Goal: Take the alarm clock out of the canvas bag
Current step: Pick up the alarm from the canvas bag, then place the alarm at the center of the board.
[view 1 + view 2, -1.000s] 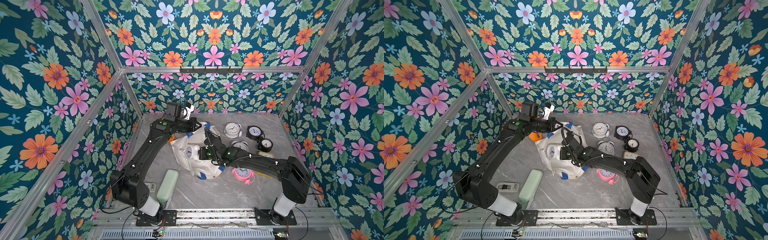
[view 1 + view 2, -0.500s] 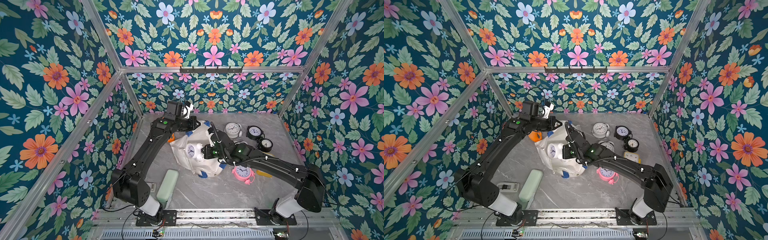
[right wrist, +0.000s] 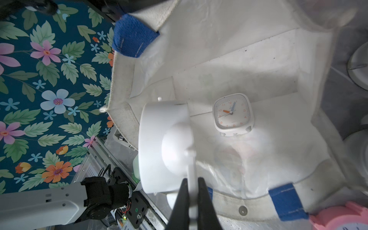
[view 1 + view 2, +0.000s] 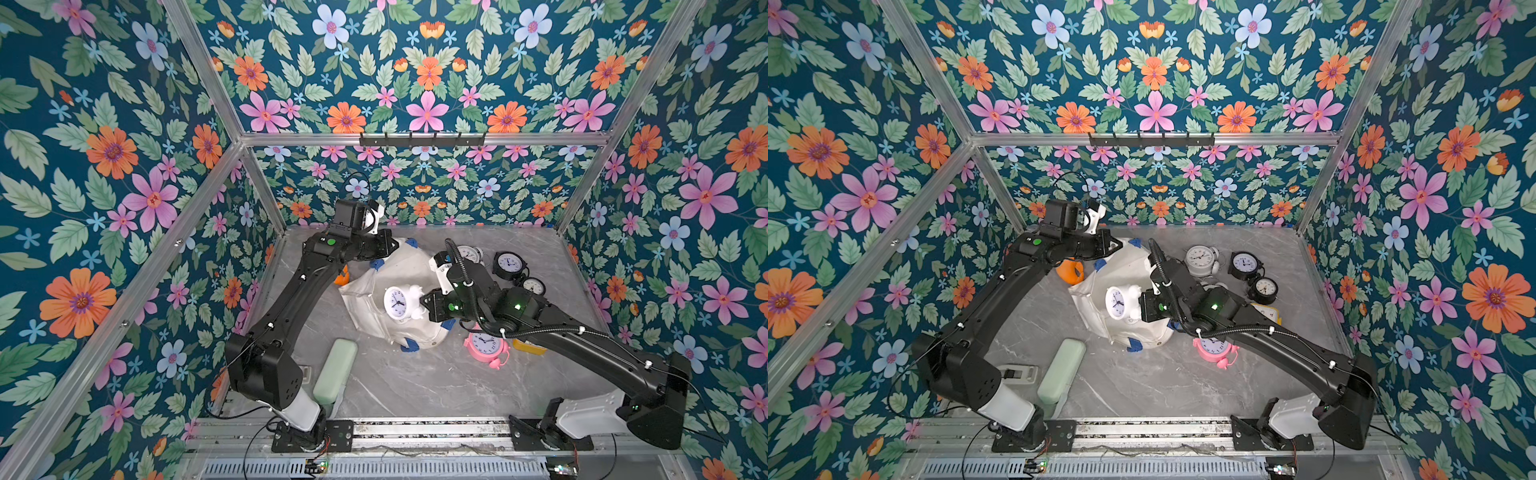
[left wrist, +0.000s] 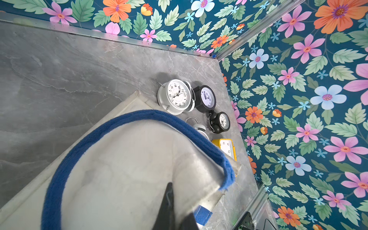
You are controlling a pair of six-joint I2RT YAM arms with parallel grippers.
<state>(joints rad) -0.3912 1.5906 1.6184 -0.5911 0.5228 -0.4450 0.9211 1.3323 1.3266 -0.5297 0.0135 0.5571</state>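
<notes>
Alarm clock (image 3: 165, 147): white, round, twin-bell type. It hung over the open mouth of the canvas bag (image 4: 399, 266), face toward the camera in both top views, and touched neither the bag's floor nor the surface (image 4: 415, 382).

Right gripper (image 3: 192, 191): pressed together on the clock's thin top handle, pinching it between the fingers.

Left gripper (image 4: 384, 249): closed on the bag's far rim beside the blue strap handle (image 5: 139, 117), apparently holding the mouth open.

Also in the bag: one square white clock (image 3: 233, 114), lying on the bottom.

On the surface outside the bag: two silver clocks (image 4: 1200, 259), two black clocks (image 4: 509, 264) and (image 4: 533, 286), a pink clock (image 4: 484, 345) and a yellow clock (image 5: 226, 148).

Progress, as judged: the grasp and lift looked done, but the clock was not yet clear of the opening. Remaining were carrying it sideways past the rim, setting it on a bare part of the surface, and letting go.
</notes>
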